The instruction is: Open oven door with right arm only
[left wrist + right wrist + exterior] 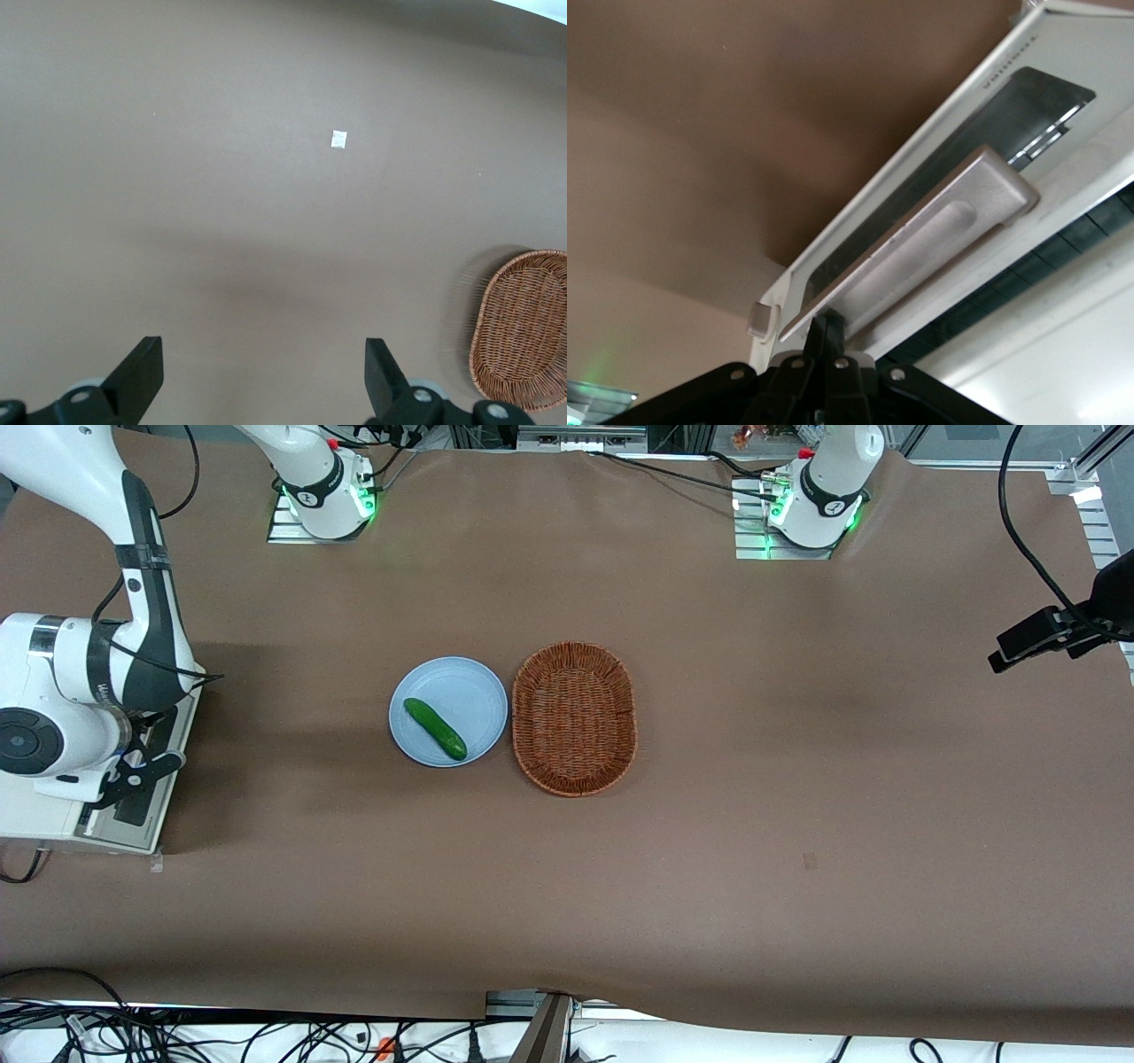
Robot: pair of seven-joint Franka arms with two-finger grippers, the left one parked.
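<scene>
- Toaster oven [53, 815] sat at the working arm's end of the table, cut off by the frame edge and mostly hidden under the right arm [80, 682]; only white casing showed.
- Oven door [146, 779] stood near upright, dark glass facing outward, part-covered by the arm.
- Gripper [133, 775] hung low over the door's free edge; fingers too masked by the wrist to read from the front.
- Right wrist view: bar handle [921, 243] ran along the door [1028, 97]; black fingers [826, 336] looked pressed together just under the handle's near end, gripping nothing, contact unclear.
- Mid-table, well apart from the oven: cucumber [435, 728] on a pale blue plate [469, 691], wicker basket [574, 717] just beside it.
</scene>
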